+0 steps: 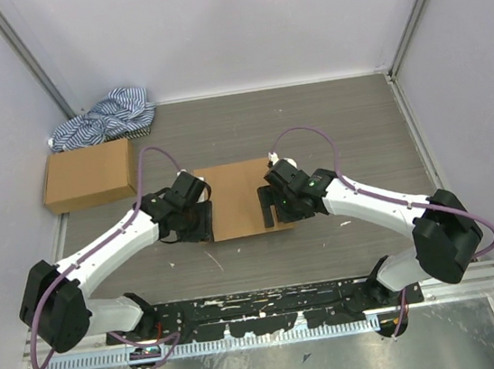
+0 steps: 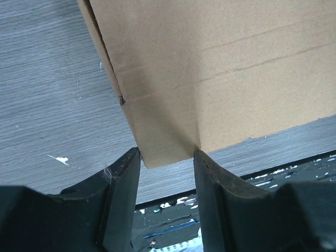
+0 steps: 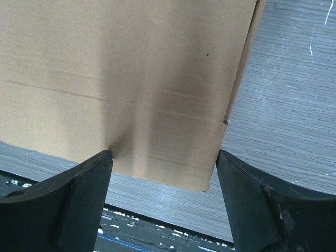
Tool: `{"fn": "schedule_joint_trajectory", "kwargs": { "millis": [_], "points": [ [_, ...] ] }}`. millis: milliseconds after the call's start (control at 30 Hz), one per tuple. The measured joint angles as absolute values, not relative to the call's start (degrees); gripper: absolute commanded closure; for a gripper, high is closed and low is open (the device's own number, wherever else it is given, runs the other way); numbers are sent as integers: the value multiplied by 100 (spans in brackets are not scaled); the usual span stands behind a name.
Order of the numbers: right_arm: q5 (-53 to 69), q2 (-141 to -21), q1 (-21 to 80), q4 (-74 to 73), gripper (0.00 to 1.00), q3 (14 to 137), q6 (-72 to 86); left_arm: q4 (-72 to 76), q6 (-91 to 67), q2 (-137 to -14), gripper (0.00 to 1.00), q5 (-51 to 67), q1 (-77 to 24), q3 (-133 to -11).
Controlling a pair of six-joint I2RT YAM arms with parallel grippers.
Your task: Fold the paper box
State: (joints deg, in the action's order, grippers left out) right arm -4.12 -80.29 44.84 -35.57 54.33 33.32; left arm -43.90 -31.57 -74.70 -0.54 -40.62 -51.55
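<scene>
The paper box (image 1: 235, 200) lies flat in the middle of the table as a closed brown cardboard rectangle with faint creases. My left gripper (image 1: 198, 225) is at its near left corner. In the left wrist view the box (image 2: 210, 79) has that corner between the open fingertips of my left gripper (image 2: 167, 155). My right gripper (image 1: 278, 209) is at the near right corner. In the right wrist view the box (image 3: 131, 79) has that corner between the widely spread fingers of my right gripper (image 3: 164, 157). Neither gripper holds anything.
A smaller ready-made brown cardboard box (image 1: 88, 174) stands at the left, with a striped blue and white cloth (image 1: 106, 116) behind it. White walls enclose the grey table on three sides. A black mounting strip (image 1: 264, 310) runs along the near edge.
</scene>
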Motion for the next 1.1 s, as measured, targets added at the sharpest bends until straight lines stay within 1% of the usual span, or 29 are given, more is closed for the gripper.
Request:
{"fn": "schedule_joint_trajectory", "kwargs": {
  "millis": [433, 733, 967, 1100],
  "points": [
    [-440, -8138, 4484, -3411, 16, 5299, 3332, -4217, -3157, -7813, 51, -115, -4066, -5120],
    [-541, -8464, 4486, -3183, 17, 5153, 3332, -3968, -3181, -7942, 52, -447, -4071, -4950],
    [-596, -8477, 4491, -3159, 14, 5116, 3326, -3931, -3223, -7876, 48, -766, -4071, -4936],
    [-705, -8158, 4491, -3461, 14, 5168, 3280, -3940, -3223, -7612, 47, -808, -4071, -4939]
  ]
}}
